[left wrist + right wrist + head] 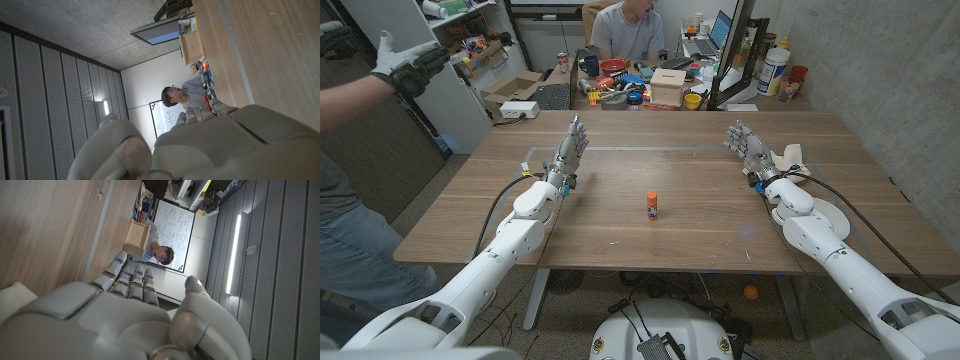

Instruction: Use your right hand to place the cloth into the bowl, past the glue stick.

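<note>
A small glue stick (652,205) with an orange cap stands upright at the middle of the wooden table (620,180). A white cloth (789,156) lies crumpled just right of my right hand (748,147). A pale bowl (832,216) sits near the table's right edge, partly hidden under my right forearm. My right hand holds nothing, fingers stretched toward the far edge. My left hand (570,150) is likewise open on the left side, well apart from the glue stick. The palms of my left hand (200,145) and right hand (115,315) show in their wrist views.
A cardboard box (667,86), cups and clutter line the desk beyond the far edge, where a person (628,30) sits. Another person stands at the left with a gloved hand (405,62) raised. A strip of tape (650,149) runs across the far part of the table.
</note>
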You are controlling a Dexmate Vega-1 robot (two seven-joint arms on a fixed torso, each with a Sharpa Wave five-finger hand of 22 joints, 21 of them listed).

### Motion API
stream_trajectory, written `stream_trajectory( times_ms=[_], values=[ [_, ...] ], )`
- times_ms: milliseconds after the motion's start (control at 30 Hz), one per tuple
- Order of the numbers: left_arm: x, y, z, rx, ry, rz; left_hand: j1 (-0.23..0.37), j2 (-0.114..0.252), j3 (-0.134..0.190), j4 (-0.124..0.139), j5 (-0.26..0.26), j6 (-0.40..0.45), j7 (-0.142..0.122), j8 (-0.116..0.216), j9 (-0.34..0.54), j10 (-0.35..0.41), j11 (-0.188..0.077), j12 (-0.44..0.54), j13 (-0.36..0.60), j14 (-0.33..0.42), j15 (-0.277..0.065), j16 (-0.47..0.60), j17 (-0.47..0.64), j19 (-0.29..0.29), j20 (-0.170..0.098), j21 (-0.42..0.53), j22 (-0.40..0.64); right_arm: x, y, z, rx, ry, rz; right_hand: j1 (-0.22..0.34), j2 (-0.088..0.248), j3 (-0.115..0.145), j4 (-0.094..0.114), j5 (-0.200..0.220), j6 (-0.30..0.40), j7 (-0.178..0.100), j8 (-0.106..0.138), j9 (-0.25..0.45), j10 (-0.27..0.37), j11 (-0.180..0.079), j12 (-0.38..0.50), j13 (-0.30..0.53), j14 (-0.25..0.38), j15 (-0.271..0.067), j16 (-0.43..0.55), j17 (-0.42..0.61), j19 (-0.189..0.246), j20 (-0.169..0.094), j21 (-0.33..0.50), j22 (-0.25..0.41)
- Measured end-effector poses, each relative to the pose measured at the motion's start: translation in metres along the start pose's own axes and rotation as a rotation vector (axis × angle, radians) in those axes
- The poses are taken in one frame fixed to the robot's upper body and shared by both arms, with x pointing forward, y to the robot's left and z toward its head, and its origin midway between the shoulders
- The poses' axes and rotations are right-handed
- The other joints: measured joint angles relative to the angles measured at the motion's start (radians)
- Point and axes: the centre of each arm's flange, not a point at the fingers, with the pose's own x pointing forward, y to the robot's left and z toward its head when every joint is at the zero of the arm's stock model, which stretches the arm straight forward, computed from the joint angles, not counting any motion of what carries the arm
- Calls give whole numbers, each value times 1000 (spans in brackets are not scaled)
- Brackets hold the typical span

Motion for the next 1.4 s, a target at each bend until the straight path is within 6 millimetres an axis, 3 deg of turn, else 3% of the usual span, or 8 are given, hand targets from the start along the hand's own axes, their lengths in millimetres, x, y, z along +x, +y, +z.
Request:
stream_trajectory(
  times_ms=[400,800,1400],
  values=[
    [1,2,-2,2,9,14,4,4,0,0,4,0,0,1,0,4,-4,0,0,4,-4,0,0,0,0,0,0,3,5,0,-1,-6,9,0,0,0,0,0,0,0,0,0,2,-1,0,0,3,-4,0,0,4,4,0,0],
    [2,4,-1,-3,12,25,8,8,-4,4,6,0,0,4,0,4,-4,0,0,4,-4,0,0,0,0,4,0,2,12,12,-52,-32,35,13,3,7,-7,0,5,-6,0,0,14,0,0,0,7,0,0,0,9,-2,0,0],
    [2,1,0,15,33,2,12,12,-4,4,8,0,0,4,0,4,-4,0,0,-1,-8,0,0,-9,2,4,0,-9,17,44,-247,-68,64,51,-3,17,-38,4,15,-22,0,0,25,-11,0,0,19,-5,0,-3,9,-1,-14,5]
  ],
)
